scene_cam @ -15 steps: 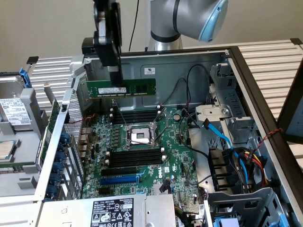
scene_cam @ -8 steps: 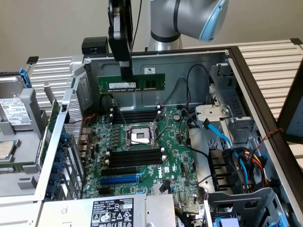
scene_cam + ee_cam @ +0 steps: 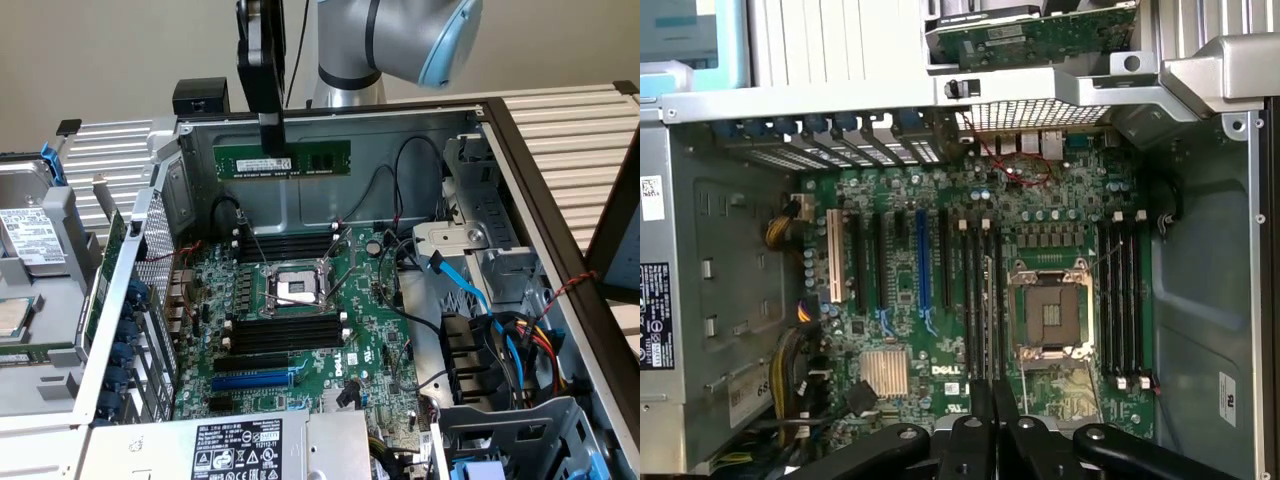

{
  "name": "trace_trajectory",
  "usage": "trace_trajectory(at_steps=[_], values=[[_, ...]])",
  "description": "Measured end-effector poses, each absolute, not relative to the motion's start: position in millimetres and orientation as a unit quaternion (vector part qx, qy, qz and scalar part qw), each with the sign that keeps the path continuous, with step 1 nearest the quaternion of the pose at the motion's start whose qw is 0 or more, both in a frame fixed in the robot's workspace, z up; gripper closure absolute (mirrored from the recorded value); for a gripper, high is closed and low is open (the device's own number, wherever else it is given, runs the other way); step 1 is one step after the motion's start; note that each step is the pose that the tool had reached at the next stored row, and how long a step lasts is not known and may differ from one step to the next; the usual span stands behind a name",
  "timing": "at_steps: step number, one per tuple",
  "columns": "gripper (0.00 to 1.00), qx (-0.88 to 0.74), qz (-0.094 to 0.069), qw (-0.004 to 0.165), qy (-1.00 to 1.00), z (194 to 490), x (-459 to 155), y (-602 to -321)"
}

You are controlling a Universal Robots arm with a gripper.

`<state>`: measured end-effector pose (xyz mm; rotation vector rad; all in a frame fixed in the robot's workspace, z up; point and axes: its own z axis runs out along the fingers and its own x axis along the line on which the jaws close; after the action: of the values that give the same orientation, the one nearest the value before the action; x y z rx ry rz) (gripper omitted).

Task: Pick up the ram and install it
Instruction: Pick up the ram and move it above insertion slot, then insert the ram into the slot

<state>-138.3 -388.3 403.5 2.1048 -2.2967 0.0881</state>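
The open computer case (image 3: 300, 200) lies on its side with the large green motherboard (image 3: 370, 340) facing up. On it, two banks of long black memory slots (image 3: 285, 245) sit on either side of the uncovered processor socket (image 3: 297, 288). The ram (image 3: 315, 160) hangs level in the air above the far side of the case, well apart from any slot, pinched between the pressed-together fingers of the tool (image 3: 272, 148). The grip sits roughly at the stick's middle. The main risk, as I judge it, is that either end tips or twists under pressing force and the stick enters a slot crooked or jams. A descent off line could also land the edge on the exposed socket or on the black cables (image 3: 385, 185) draped nearby. Whether the slot latches stand open cannot be told, nor whether the notch suits the slot; either fault would block seating.
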Motion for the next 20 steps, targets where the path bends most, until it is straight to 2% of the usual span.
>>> trace_trajectory(at_steps=[20], values=[[0.88, 0.675, 0.028, 0.013, -0.737, 398.2, -138.3, -388.2]])
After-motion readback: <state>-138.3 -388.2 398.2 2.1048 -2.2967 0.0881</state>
